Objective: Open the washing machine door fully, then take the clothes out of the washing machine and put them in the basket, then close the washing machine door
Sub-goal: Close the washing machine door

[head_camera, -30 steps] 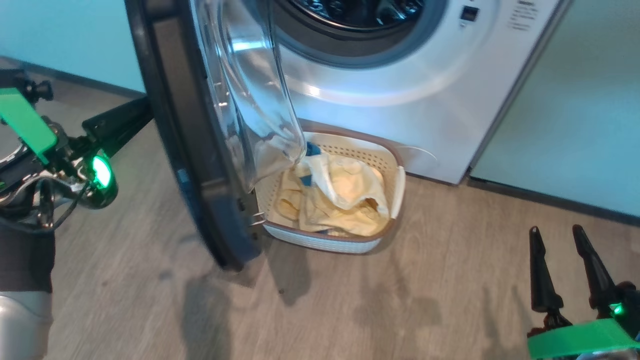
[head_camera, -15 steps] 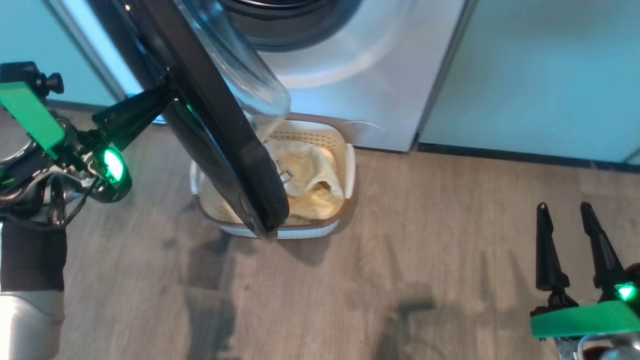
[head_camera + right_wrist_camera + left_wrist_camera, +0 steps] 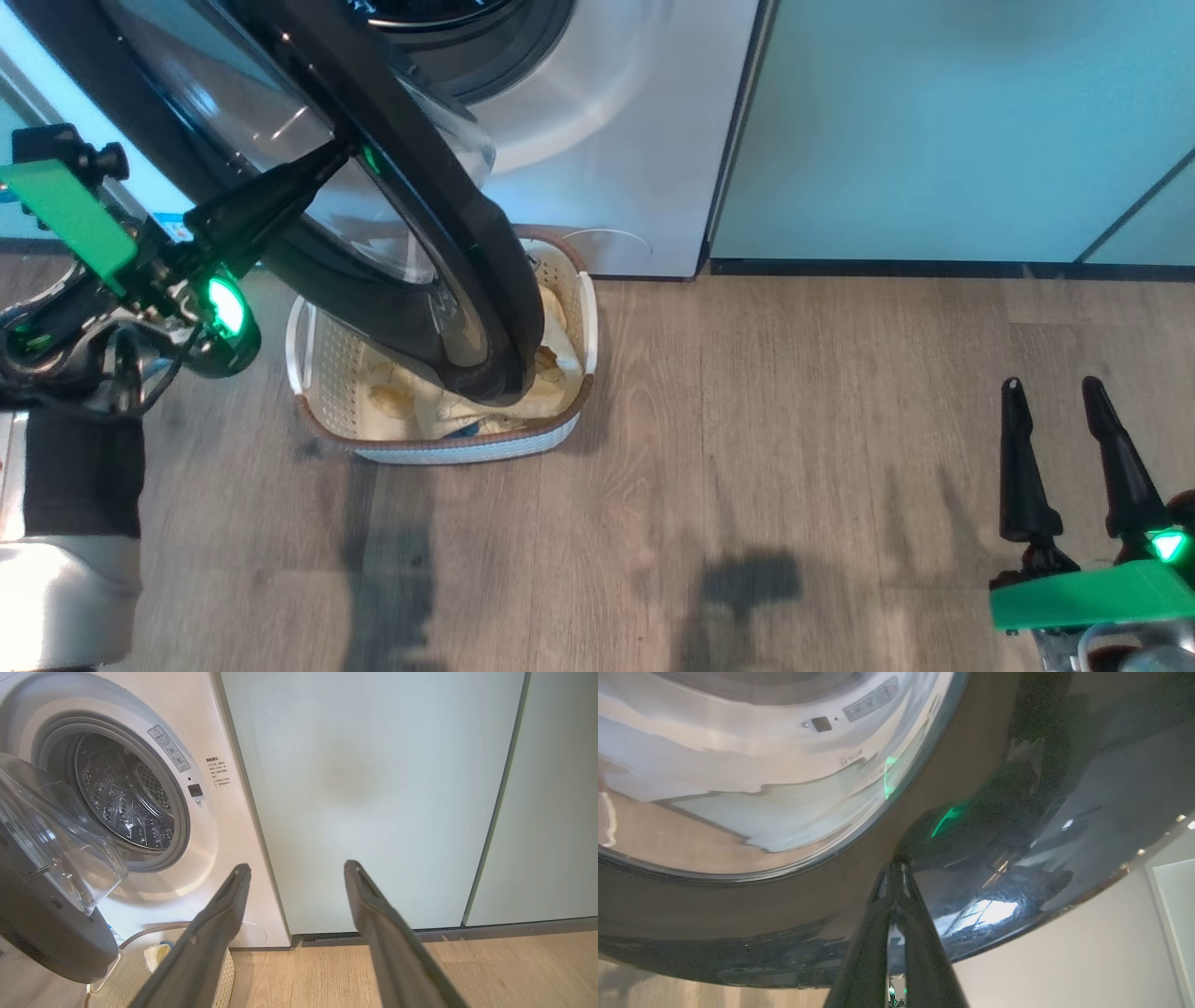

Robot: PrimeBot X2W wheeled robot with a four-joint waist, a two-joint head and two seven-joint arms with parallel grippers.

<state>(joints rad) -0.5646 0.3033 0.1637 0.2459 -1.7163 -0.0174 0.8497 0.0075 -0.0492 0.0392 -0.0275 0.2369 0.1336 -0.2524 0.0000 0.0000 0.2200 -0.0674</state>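
Washing machine [image 3: 607,140] first: its steel drum [image 3: 126,807] looks bare in the right wrist view, so the step in hand is judged to be the last one, shutting up. Next, the washing machine door [image 3: 439,215] stands part-swung out from the washing machine's front with its glass bowl facing the drum. Its lower rim hangs above the basket [image 3: 467,450], which sits on the floor at the machine's foot with the clothes [image 3: 551,369] inside. Whether that rim clears the basket's edge is hard to judge from above. Left claw [image 3: 338,154], fingers pressed together and pinching nothing, rests its tip on the door's glossy outer rim. To do it well, push square to that slick face, well out from the hinge, follow the arc toward the washing machine, and end with a firm press till the latch catches. Right claw [image 3: 1050,385], spread and empty, hangs well right of the washing machine
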